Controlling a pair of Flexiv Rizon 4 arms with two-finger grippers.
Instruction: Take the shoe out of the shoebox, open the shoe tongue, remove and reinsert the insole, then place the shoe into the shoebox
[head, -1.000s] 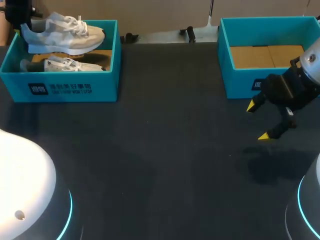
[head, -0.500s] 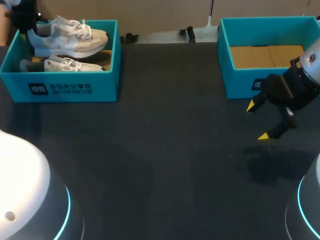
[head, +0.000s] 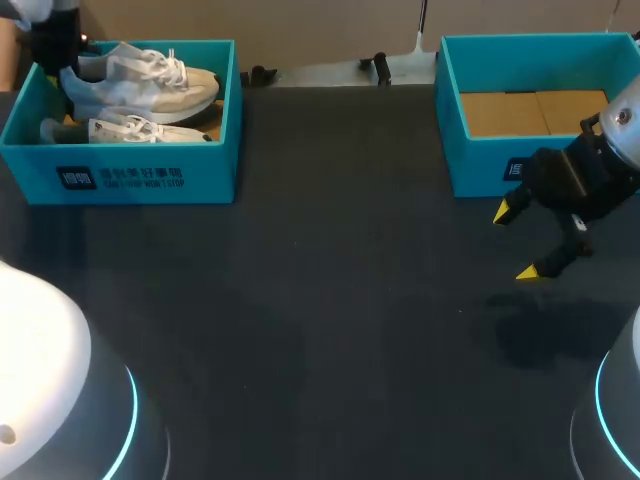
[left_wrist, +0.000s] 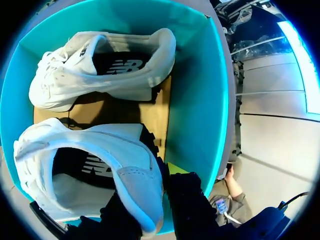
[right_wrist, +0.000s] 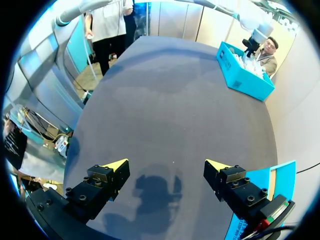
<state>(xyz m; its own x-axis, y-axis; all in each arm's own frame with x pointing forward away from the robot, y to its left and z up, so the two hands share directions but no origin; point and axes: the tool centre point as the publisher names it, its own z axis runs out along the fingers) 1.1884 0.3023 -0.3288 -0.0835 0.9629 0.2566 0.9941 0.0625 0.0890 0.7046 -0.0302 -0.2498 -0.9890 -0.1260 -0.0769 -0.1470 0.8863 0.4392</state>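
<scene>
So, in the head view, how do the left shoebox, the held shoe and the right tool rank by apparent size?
1. left shoebox
2. held shoe
3. right tool: only slightly smaller, and it is nearer the camera, so the order of these two is unsure.

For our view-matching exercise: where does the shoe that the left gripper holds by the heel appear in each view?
Head view: held shoe at far left, over the left shoebox.
Left wrist view: nearest shoe, heel between the left gripper fingers.
Right wrist view: too small to pick out.
Shared landmark: the teal left shoebox.
</scene>
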